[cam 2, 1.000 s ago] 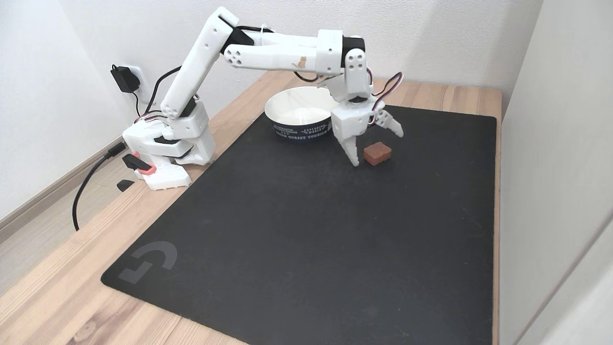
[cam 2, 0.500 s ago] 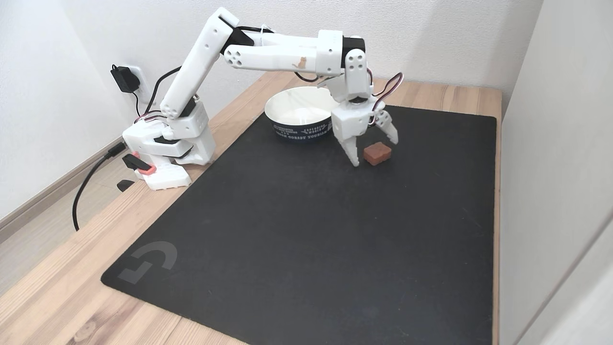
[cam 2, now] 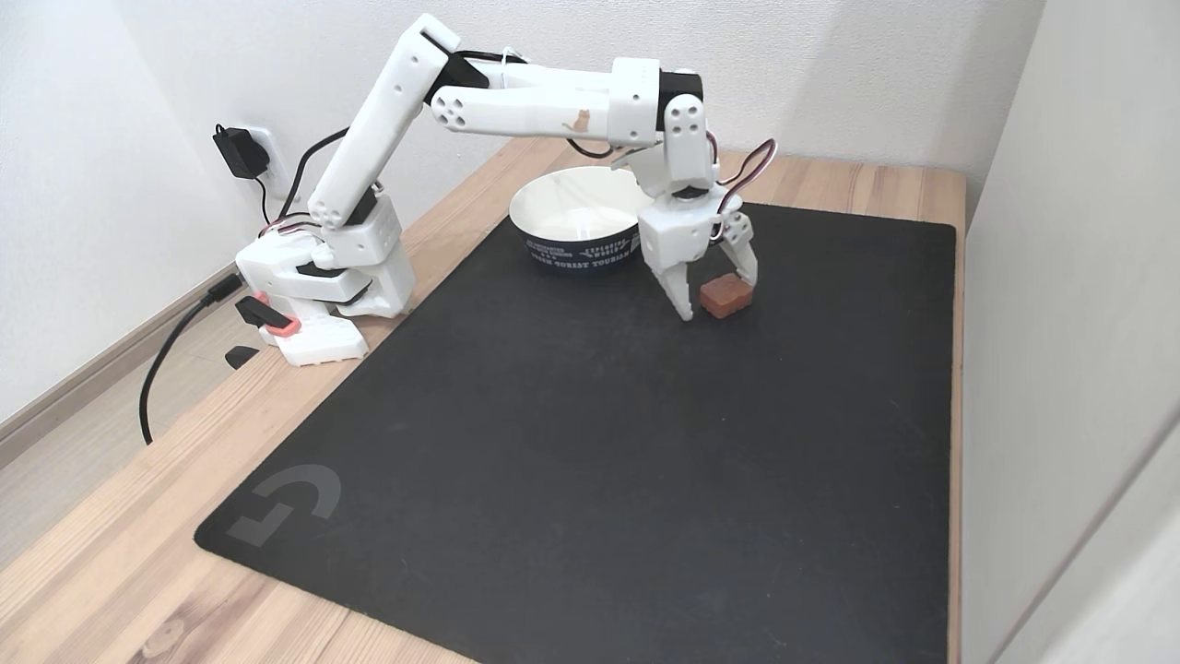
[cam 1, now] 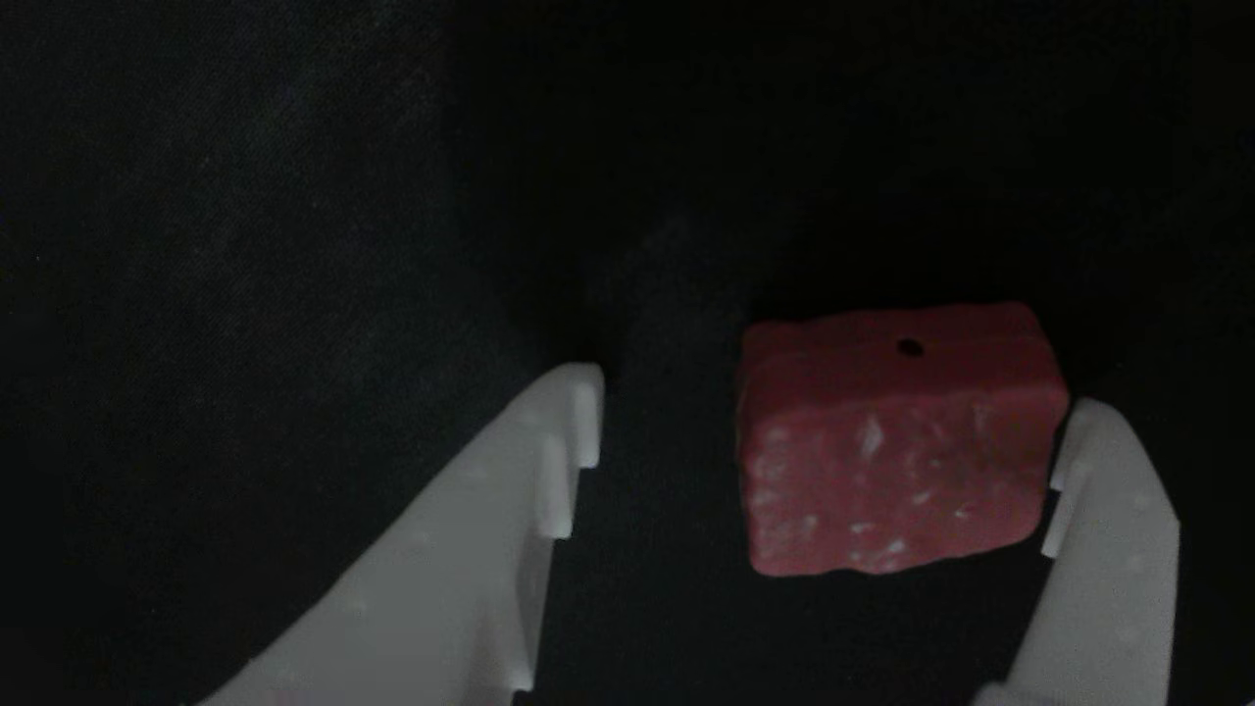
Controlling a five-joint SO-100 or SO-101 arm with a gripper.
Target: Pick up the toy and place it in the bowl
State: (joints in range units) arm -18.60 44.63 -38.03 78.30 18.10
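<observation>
The toy point(cam 1: 897, 451) is a dull-red block with white flecks on its near face and a tiny dark hole on top. It lies flat on the black mat. My gripper point(cam 1: 833, 402) straddles it and is open. The right finger point(cam 1: 1108, 510) touches the block's right edge, while a dark gap separates the left finger point(cam 1: 529, 461) from it. In the fixed view the gripper point(cam 2: 716, 295) points down at the toy point(cam 2: 728, 297), just right of the bowl point(cam 2: 576, 249). The bowl is white inside, has a dark lettered band outside, and looks empty.
A black mat point(cam 2: 553, 443) covers most of the wooden table point(cam 2: 111, 553). The arm's base point(cam 2: 313, 286) stands at the mat's left edge, with cables running to a wall socket point(cam 2: 241, 152). A pale wall panel point(cam 2: 1069, 277) borders the table on the right.
The far finger has swung inward from wide open until it meets the toy, narrowing the jaws. The arm and the toy have stayed where they were.
</observation>
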